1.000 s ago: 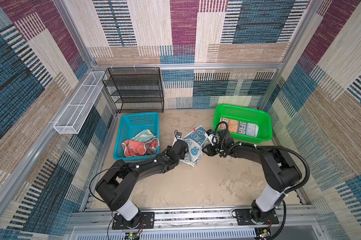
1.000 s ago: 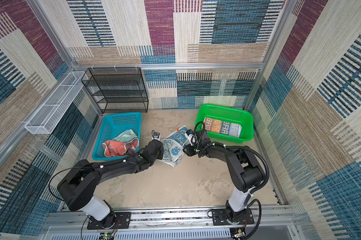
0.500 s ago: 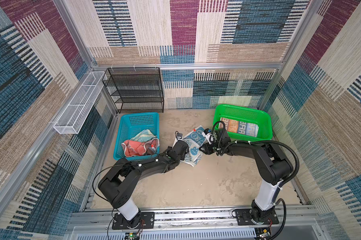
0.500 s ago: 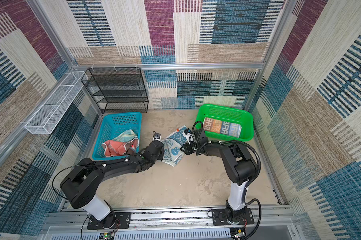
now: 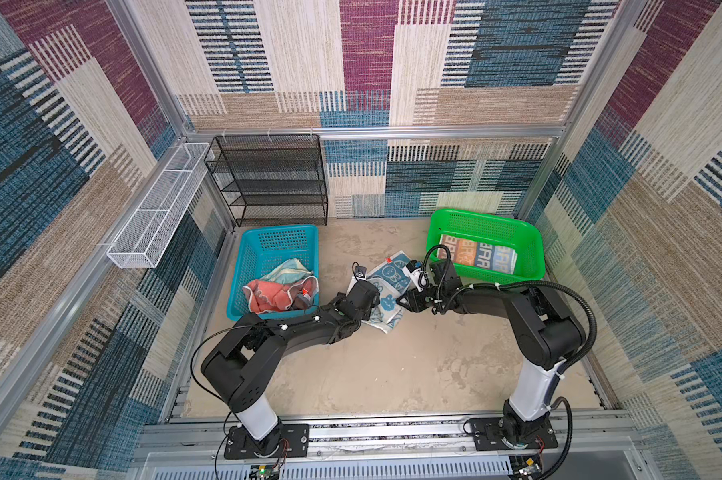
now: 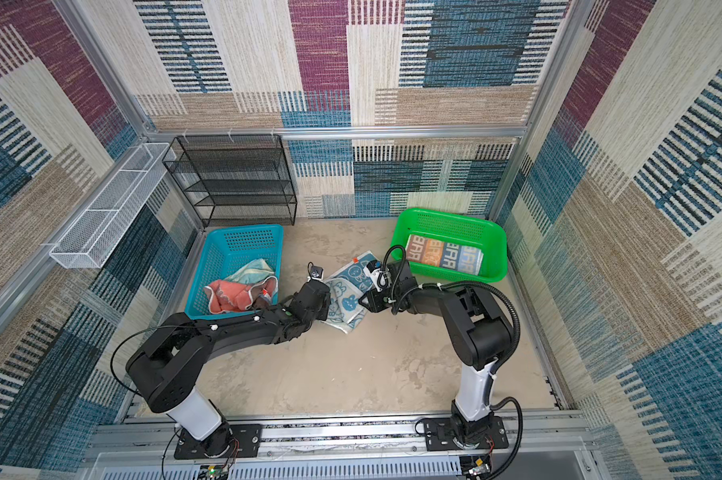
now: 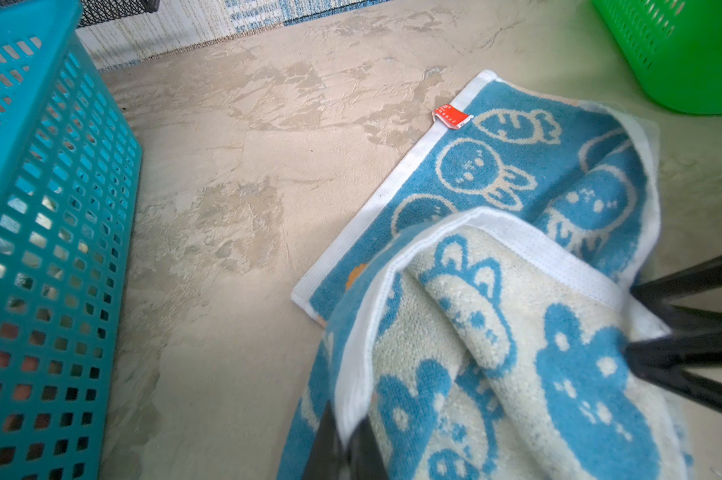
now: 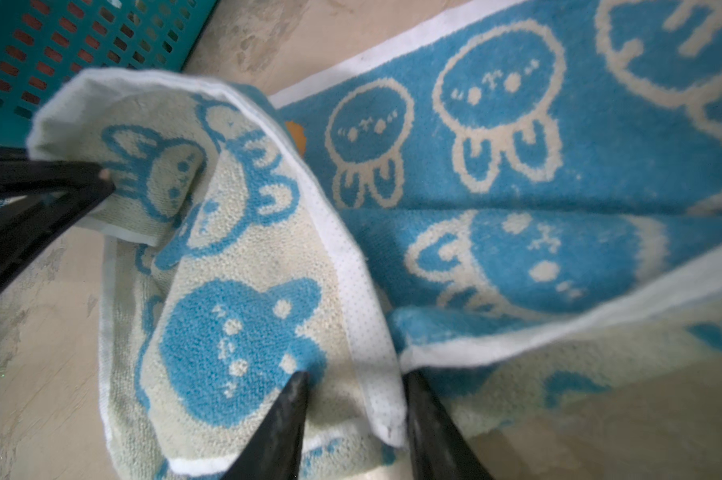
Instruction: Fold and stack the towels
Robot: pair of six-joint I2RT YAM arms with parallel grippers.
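Right wrist | rabbit towel (image 8: 517,166) hem inside parted right claw (image 8: 357,376) | left claw (image 8: 106,183) clenched on its corner

1. Left basket (image 5: 280,230) at ten o'clock, crumpled towels (image 5: 276,291) inside.
2. Right basket (image 5: 475,214) at two o'clock, folded towel (image 5: 480,259) inside.
3. Middle towel (image 5: 388,276) between them, twelve o'clock.
4. Rack (image 5: 272,178) behind left basket.

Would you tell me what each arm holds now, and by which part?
The left gripper pinches the rabbit towel by a white-hemmed corner; the right gripper straddles its hem, jaws open.
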